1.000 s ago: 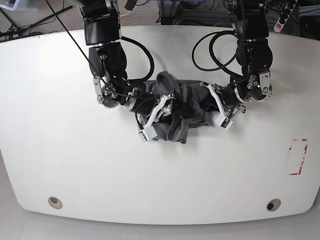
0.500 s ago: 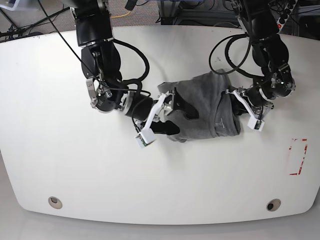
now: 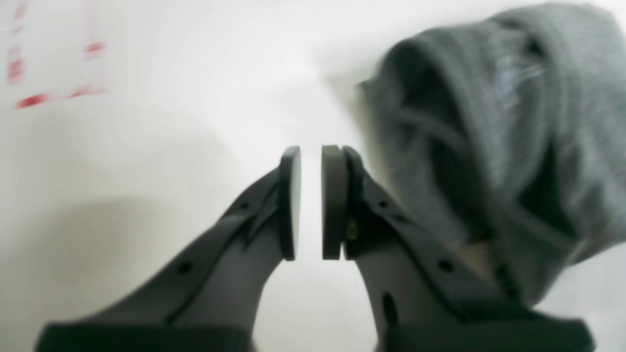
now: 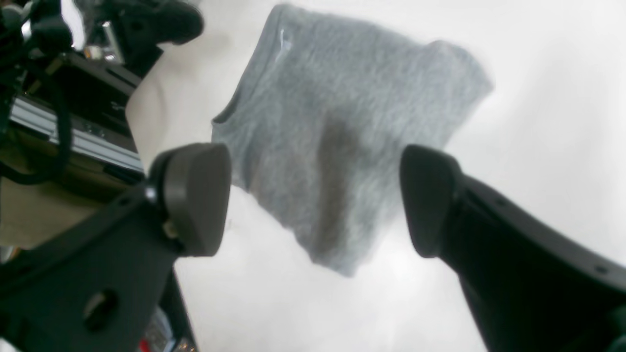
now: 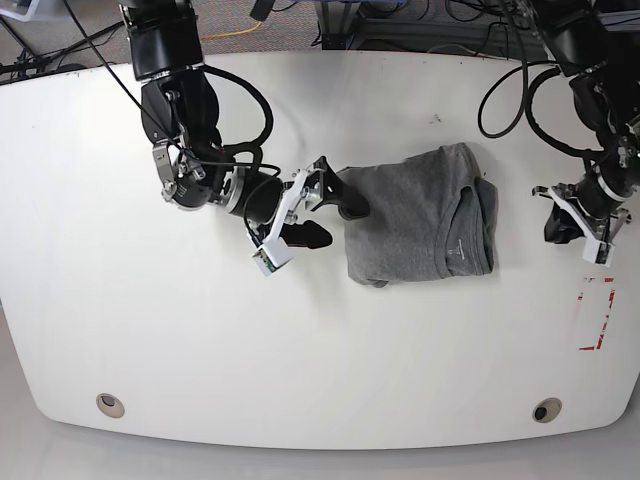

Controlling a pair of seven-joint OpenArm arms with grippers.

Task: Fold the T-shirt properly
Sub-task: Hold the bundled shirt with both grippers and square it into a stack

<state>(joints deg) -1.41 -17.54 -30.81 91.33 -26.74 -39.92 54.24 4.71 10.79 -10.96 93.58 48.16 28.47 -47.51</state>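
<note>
The white tabletop (image 5: 150,340) carries the folded T-shirt (image 5: 415,215) near its middle, toward the far edge. The right arm reaches in sideways, right fingers (image 5: 320,210) spread beside the shirt, empty. The left fingers (image 5: 560,225) sit clenched, empty, well apart.

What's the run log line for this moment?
T-shirt: folded bundle on table | left claw: shut, empty, clear of shirt | right claw: open, empty, beside shirt

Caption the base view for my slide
Folded grey T-shirt on white table; right gripper open beside it, left gripper shut, apart.
</note>
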